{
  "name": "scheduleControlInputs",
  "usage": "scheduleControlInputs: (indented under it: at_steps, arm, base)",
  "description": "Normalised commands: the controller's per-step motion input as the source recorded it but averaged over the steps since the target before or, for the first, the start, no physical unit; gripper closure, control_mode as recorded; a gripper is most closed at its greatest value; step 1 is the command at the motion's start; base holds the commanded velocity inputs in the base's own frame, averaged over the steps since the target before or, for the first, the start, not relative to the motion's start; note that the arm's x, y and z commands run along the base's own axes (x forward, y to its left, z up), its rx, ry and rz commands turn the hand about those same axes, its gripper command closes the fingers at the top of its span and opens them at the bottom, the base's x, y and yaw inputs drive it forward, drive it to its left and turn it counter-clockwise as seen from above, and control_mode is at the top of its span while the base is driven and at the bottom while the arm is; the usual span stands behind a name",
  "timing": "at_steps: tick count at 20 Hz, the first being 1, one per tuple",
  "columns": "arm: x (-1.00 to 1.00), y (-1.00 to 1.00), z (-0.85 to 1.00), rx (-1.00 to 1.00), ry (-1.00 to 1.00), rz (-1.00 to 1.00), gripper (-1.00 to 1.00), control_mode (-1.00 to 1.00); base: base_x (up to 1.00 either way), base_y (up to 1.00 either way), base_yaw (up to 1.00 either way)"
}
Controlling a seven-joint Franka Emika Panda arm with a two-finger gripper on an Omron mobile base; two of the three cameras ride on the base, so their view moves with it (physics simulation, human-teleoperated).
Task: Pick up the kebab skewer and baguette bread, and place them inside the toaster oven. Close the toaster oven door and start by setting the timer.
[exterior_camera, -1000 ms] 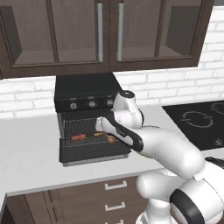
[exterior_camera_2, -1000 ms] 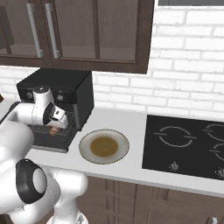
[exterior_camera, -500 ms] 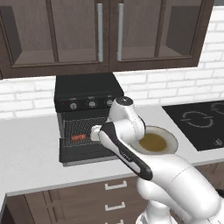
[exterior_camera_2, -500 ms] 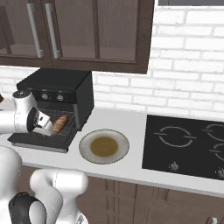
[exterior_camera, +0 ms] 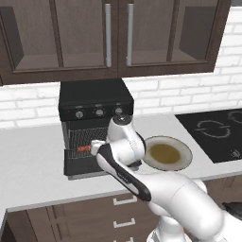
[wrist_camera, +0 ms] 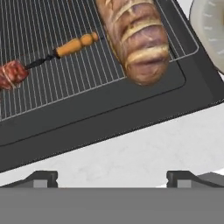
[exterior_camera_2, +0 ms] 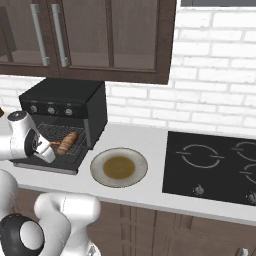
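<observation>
- Your toaster oven (exterior_camera: 94, 101): black, with grey-rimmed knobs.
- Your wire rack (wrist_camera: 52, 57): pale grey lines over black.
- Your baguette bread (wrist_camera: 135, 39): golden-brown, with cream slashes.
- Your kebab skewer (wrist_camera: 48, 54): dark stick with red and orange chunks.
- Your plate (exterior_camera_2: 119, 167): grey-white rim, olive-brown centre.
- Your bench (exterior_camera: 33, 160): light grey.
- Your cabinets (exterior_camera: 118, 38): dark brown.
- Your wall (exterior_camera_2: 215, 95): white brick.

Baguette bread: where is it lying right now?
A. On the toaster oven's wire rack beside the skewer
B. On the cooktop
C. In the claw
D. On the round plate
A: the baguette bread rests on the wire rack, with the kebab skewer lying next to it.
</observation>
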Motion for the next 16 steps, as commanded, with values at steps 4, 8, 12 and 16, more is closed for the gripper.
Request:
scheduleControlInputs:
  at_steps: [4, 8, 12, 16]
  arm:
    - [0.57, 0.0, -0.19, 0.0, 0.05, -0.01, -1.0, -1.0]
    - [0.54, 0.01, -0.22, 0.0, 0.01, 0.0, -1.0, -1.0]
    - [0.24, 0.17, -0.34, 0.0, 0.0, 0.01, -1.0, -1.0]
    - [0.19, 0.13, -0.32, -0.01, 0.0, 0.0, -1.0, -1.0]
  base:
    - [0.0, 0.0, 0.0]
    - [0.0, 0.0, 0.0]
    - [0.0, 0.0, 0.0]
    - [0.0, 0.0, 0.0]
